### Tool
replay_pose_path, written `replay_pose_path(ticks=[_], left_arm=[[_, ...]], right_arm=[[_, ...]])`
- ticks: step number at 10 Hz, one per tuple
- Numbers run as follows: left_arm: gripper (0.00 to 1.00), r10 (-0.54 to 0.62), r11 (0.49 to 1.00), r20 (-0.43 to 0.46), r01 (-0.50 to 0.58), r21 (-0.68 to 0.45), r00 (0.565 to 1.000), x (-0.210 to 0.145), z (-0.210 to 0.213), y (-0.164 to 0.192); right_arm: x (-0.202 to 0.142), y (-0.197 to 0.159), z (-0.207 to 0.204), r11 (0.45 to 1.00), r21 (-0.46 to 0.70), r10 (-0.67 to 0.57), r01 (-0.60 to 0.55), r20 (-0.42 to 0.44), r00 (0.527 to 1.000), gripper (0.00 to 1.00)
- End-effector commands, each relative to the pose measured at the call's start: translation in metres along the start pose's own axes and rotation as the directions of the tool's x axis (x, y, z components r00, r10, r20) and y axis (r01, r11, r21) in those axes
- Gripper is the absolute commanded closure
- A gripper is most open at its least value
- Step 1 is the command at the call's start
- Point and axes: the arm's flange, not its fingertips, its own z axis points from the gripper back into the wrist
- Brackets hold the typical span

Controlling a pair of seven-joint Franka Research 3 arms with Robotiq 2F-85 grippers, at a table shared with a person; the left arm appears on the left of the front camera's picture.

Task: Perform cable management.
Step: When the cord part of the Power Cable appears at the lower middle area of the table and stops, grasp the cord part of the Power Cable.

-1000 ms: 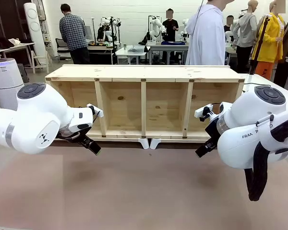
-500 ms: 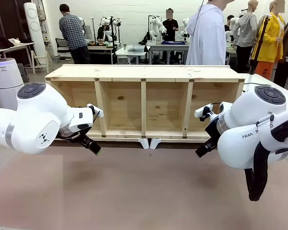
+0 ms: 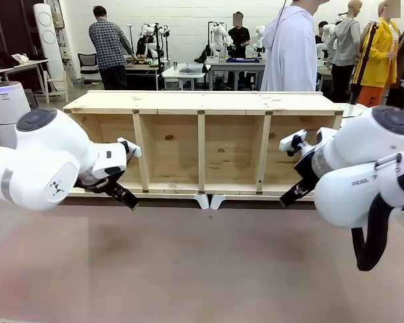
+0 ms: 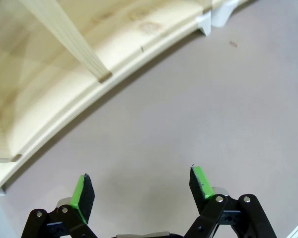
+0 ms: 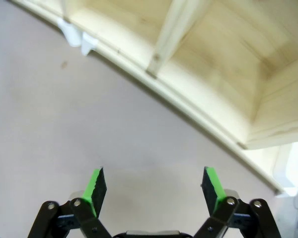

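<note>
1. Two jaws of the left gripper [image 3: 128, 200] stand wide apart and grip nothing. It sits at the middle left of the frame, rising with nothing in its jaws.
2. Its white left arm [image 3: 44, 168] comes in low from the left edge. The wrist tips down and toward the middle, aiming the green pads [image 4: 82, 192] at the bare grey-brown table [image 3: 202, 269] just before the shelf's bottom board.
3. At centre, the long pale wooden shelf [image 3: 202, 102] with four open compartments lies across the table, its open side facing the arms, likely so they can reach in.
4. Where the thin black power cable lies I cannot tell.
5. At the middle right, the right gripper [image 3: 288, 199] mirrors this, with its jaws spread and nothing in them. The white right arm [image 3: 363, 168] angles down and inward, near the shelf's rightmost compartment.
</note>
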Motion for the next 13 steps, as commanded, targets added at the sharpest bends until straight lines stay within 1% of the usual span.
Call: replay_pose_path(ticks=[1, 2, 4, 7, 10, 13], left_arm=[[0.0, 0.022, 0.999, 0.03, -0.023, 0.024, 0.999, -0.016, 0.04, 0.016], [0.0, 0.026, 0.999, 0.056, -0.028, 0.043, 0.998, -0.021, 0.059, 0.026], [0.0, 0.066, 0.993, 0.102, -0.075, 0.089, 0.993, -0.04, 0.094, 0.043], [0.0, 0.109, 0.982, 0.165, -0.132, 0.135, 0.98, -0.069, 0.138, 0.063], [0.0, 0.144, 0.967, 0.212, -0.183, 0.177, 0.967, -0.099, 0.172, 0.069], [0.0, 0.143, 0.958, 0.254, -0.198, 0.206, 0.957, -0.115, 0.197, 0.059]], right_arm=[[-0.002, -0.004, 0.038, 0.997, -0.074, -0.009, 0.011, 0.027, 1.0, 0.0], [0.0, -0.009, 0.059, 0.994, -0.105, -0.013, 0.018, 0.046, 0.999, 0.0], [-0.003, -0.016, 0.1, 0.986, -0.166, -0.019, 0.033, 0.084, 0.996, 0.0], [-0.012, -0.025, 0.15, 0.962, -0.252, -0.074, 0.1, 0.111, 0.991, 0.0], [-0.033, -0.03, 0.185, 0.938, -0.314, -0.116, 0.149, 0.12, 0.986, 0.0], [-0.049, -0.021, 0.204, 0.916, -0.353, -0.155, 0.192, 0.132, 0.979, 0.0]])
